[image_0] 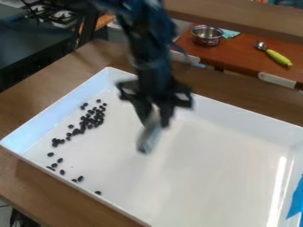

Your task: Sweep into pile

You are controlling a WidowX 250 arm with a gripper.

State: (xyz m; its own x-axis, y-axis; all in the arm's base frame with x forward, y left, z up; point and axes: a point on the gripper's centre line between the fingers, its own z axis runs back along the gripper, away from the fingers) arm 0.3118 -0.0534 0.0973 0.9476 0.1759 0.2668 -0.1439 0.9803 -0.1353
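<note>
My gripper (155, 119) hangs over the upper middle of the white tray (225, 177), blurred, shut on a greyish tool (148, 139) that points down toward the tray floor. Whether the tool touches the floor, I cannot tell. Left of the gripper, many small black beans (89, 120) lie in a loose band along the tray's left side. Several scattered beans (61, 172) are strung out along the near left wall, down to a single one by the lower edge.
Raised white walls surround the tray, which rests on a brown wooden table (35, 95). Behind it, a metal pot (206, 35) and a spoon with a green handle (278, 57) lie on a reddish counter. Blue tape (296, 199) is at the right edge.
</note>
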